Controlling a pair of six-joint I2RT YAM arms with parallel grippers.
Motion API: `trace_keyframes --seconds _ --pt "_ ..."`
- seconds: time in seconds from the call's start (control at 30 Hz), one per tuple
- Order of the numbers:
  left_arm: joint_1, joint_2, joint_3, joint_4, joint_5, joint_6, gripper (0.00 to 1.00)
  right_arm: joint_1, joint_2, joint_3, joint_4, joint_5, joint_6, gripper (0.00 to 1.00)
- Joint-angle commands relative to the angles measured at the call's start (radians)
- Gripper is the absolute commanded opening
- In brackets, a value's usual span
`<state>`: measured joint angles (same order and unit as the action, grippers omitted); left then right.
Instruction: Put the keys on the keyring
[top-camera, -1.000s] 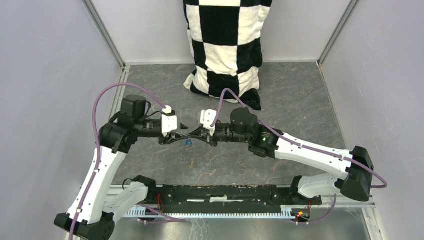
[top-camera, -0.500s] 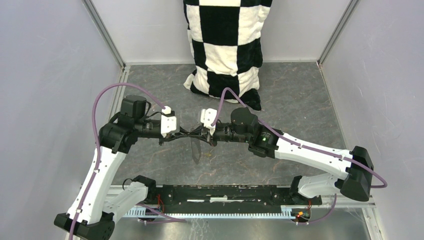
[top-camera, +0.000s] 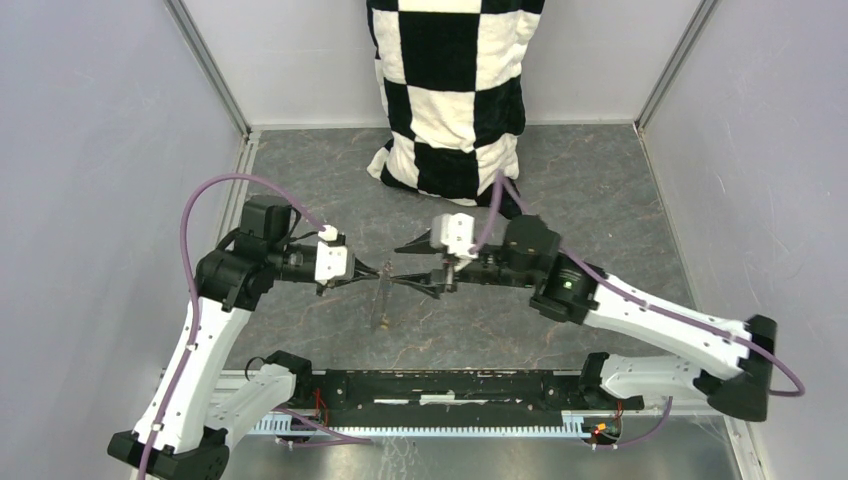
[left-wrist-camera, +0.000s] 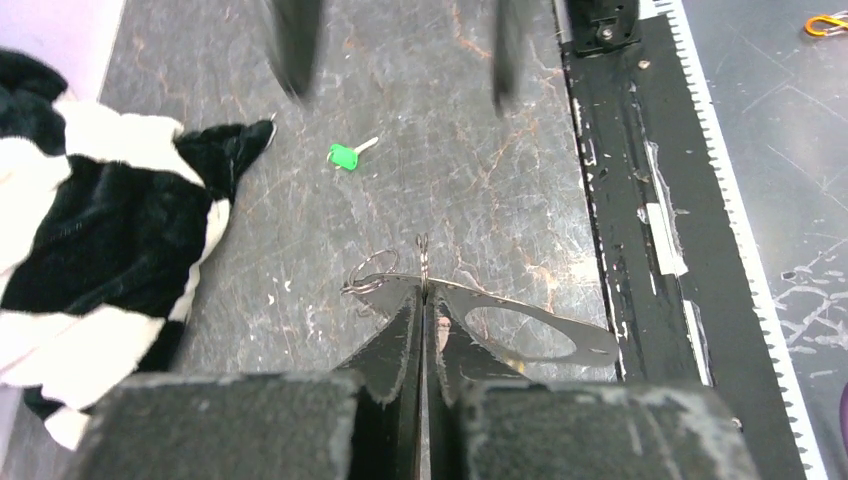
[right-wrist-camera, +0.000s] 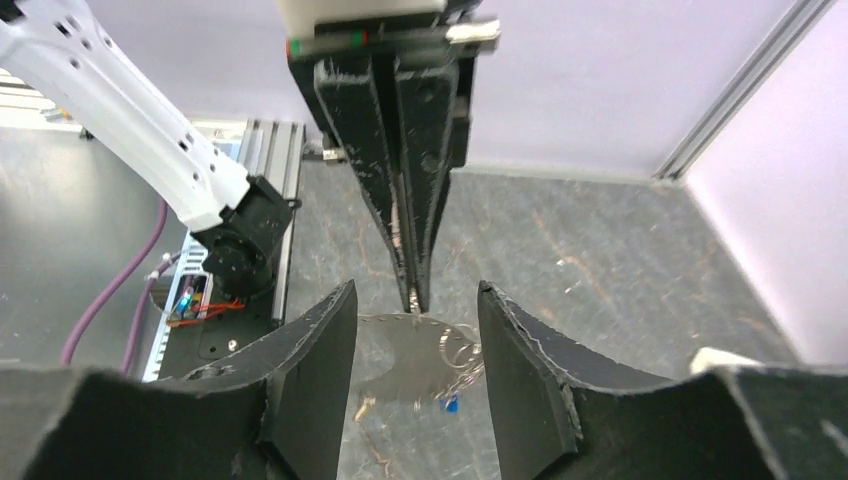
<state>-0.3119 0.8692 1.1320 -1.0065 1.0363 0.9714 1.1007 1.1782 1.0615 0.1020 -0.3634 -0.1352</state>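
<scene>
The left pincer (top-camera: 383, 271) is clenched on the keyring (left-wrist-camera: 597, 345), pinching it by a thin edge near where the silver rings (left-wrist-camera: 372, 272) join the strap. It holds the keyring in the air, well to the near side of the checkered cloth (top-camera: 450, 90). The right pincer (right-wrist-camera: 415, 300) faces it with its jaws apart and holds nothing. The grip looks like the main risk: it is narrow and close to the rim, so a tug from the other side could twist the strap or pull it out and drop it onto the surface (top-camera: 600, 200). The strap hangs loose below the fingers, so it may swing when touched, and the rings may then not be where the right pincer closes. The rings are thin and lie close together, so the right pincer might catch the strap or two rings at once. The green key (left-wrist-camera: 343, 156) lies flat on the surface just off the cloth's dark corner. It is small and low, so a reach for it could scrape the surface, push it under the cloth or snag the fabric. A small blue speck among the rings may be the blue key (right-wrist-camera: 450, 403), but it is too blurred to tell whether it is threaded. A small yellow item, likely the yellow key, is visible near the lower end of the strap.
</scene>
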Motion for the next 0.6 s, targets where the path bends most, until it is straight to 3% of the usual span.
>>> trace_keyframes --seconds 0.0,0.2,0.57 --pt "-0.006 -0.015 0.014 -0.073 0.154 0.211 0.02 -0.03 -0.14 -0.034 -0.012 -0.011 -0.014 0.54" --pt "-0.005 0.008 0.065 -0.09 0.303 0.211 0.02 -0.053 -0.258 -0.173 0.062 -0.062 -0.004 0.53" --pt "-0.013 0.057 0.131 -0.089 0.441 0.166 0.02 -0.051 -0.246 -0.224 0.202 -0.168 0.043 0.52"
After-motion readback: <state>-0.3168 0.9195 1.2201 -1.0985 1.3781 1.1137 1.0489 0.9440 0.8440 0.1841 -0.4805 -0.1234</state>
